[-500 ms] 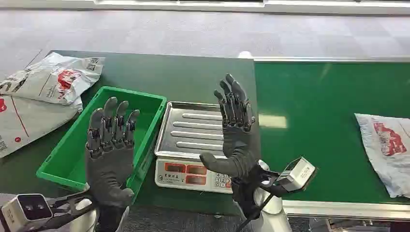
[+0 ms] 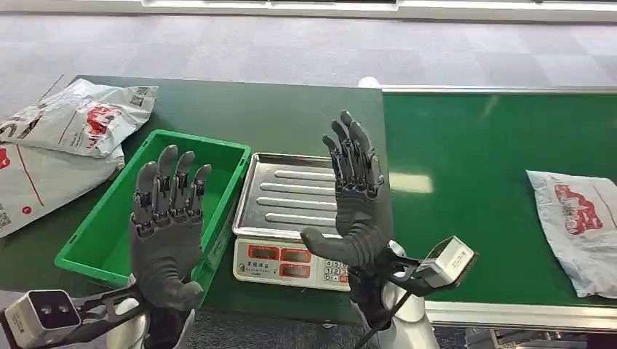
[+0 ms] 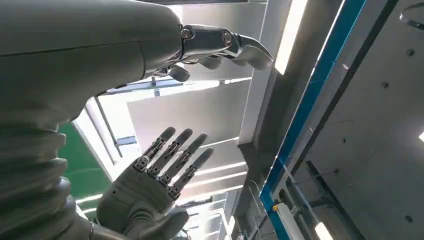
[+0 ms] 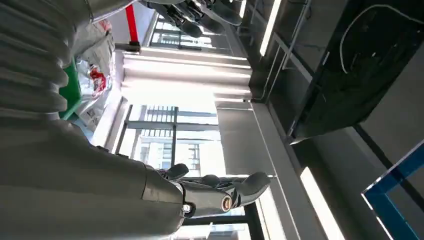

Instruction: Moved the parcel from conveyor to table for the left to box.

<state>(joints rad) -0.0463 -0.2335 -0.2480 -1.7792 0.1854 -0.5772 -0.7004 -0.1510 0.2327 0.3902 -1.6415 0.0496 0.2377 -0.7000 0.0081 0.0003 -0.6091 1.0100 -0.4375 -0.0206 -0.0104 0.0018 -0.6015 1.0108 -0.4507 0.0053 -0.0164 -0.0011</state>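
On the conveyor, far right: parcel lying flat, well apart from both hands.
Left hand and right hand raised upright, fingers spread, holding nothing. Green bin and scale sit side by side on the bench; more bags far left.

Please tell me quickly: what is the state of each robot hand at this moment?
Left robot hand: open, fingers apart and raised, holding nothing.
Right robot hand: open, fingers apart and raised, holding nothing.
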